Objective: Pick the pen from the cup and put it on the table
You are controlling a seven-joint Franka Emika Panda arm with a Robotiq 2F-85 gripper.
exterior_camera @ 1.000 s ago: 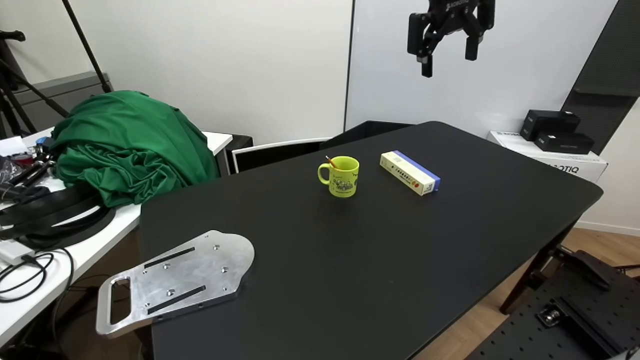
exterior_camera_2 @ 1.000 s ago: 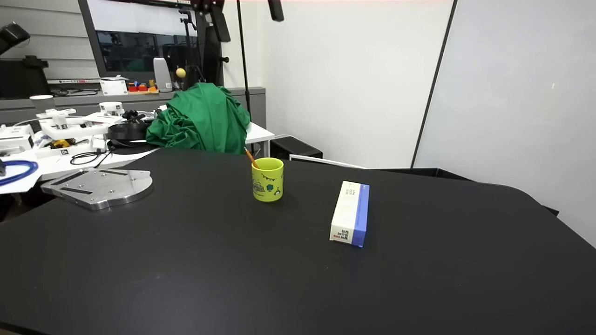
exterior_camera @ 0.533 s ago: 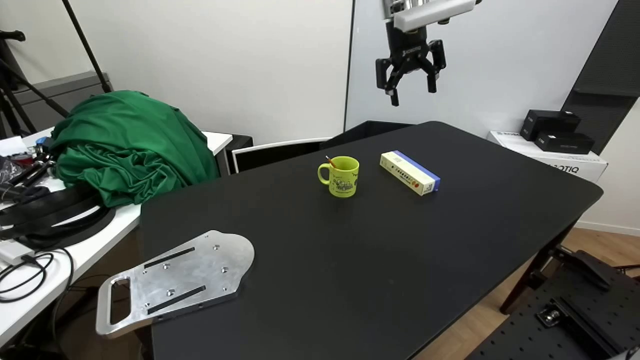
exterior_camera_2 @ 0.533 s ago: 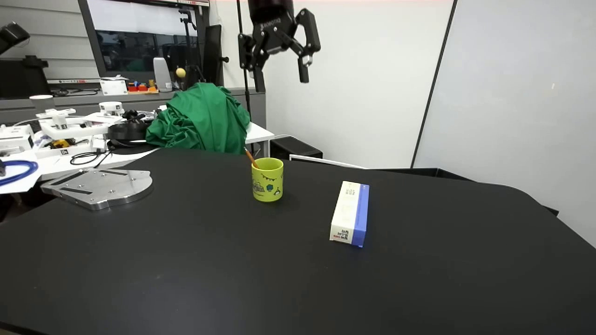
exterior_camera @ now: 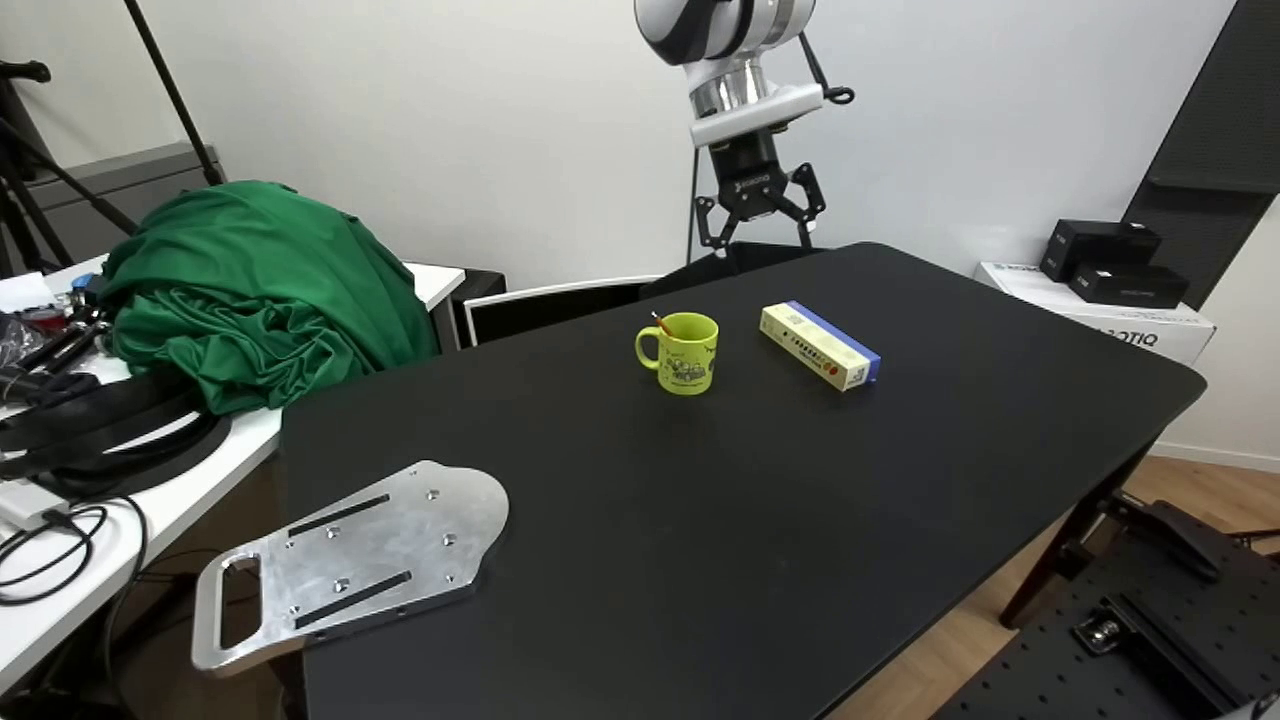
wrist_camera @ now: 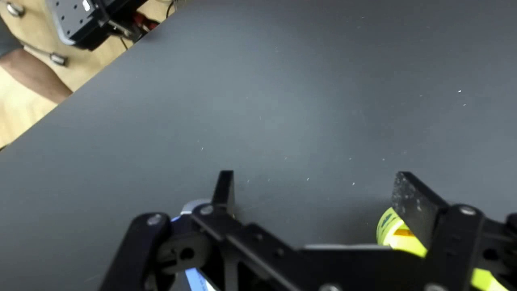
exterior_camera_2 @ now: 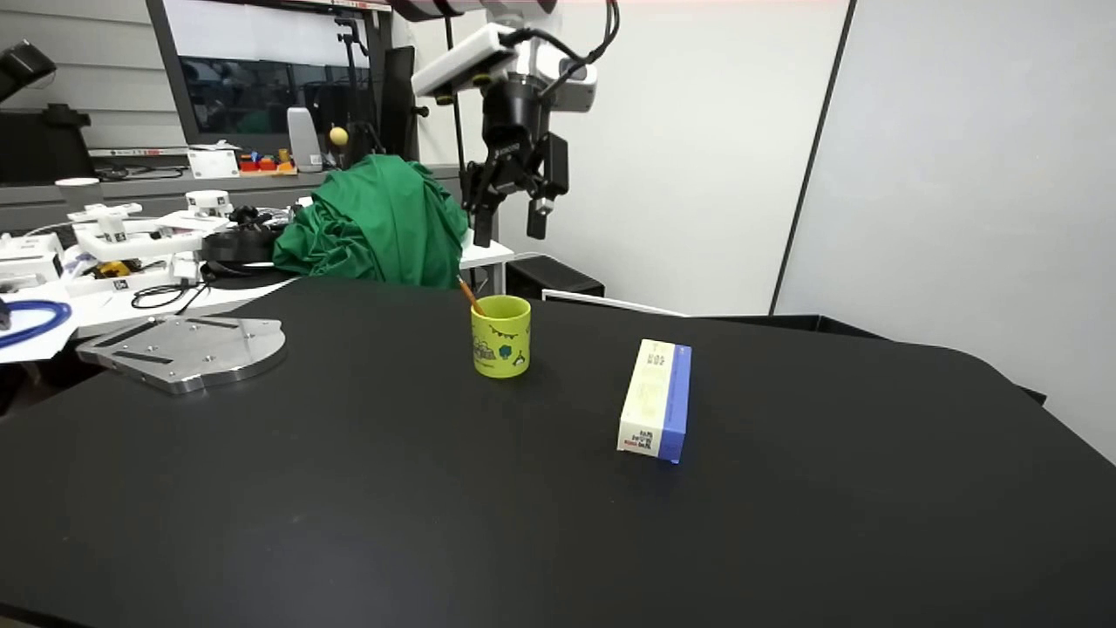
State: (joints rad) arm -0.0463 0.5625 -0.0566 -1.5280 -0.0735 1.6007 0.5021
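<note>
The yellow-green cup [exterior_camera: 685,365] stands upright on the black table [exterior_camera: 640,540], also in the other exterior picture [exterior_camera_2: 501,349]. An orange pen [exterior_camera_2: 472,296] leans in it, its end above the rim on the handle side [exterior_camera: 661,323]. My gripper [exterior_camera: 768,250] is open and empty, in the air higher than the cup and apart from it [exterior_camera_2: 509,234]. In the wrist view, the open jaws [wrist_camera: 315,178] have bare table between the tips. There the cup [wrist_camera: 387,226] is partly hidden behind the right finger, with a bit of the pen [wrist_camera: 403,233] inside it.
A white-yellow and blue box [exterior_camera: 820,345] lies beside the cup, partly hidden in the wrist view [wrist_camera: 198,281]. A metal plate [exterior_camera: 390,540] lies on the table's edge. A green cloth [exterior_camera: 260,300] heaps on the white desk. A person's arm [wrist_camera: 32,74] shows beyond the table edge.
In both exterior views the arm has come down into the picture, bringing the gripper lower and closer to the cup. The gripper stays open. Cup, pen and box have not moved.
</note>
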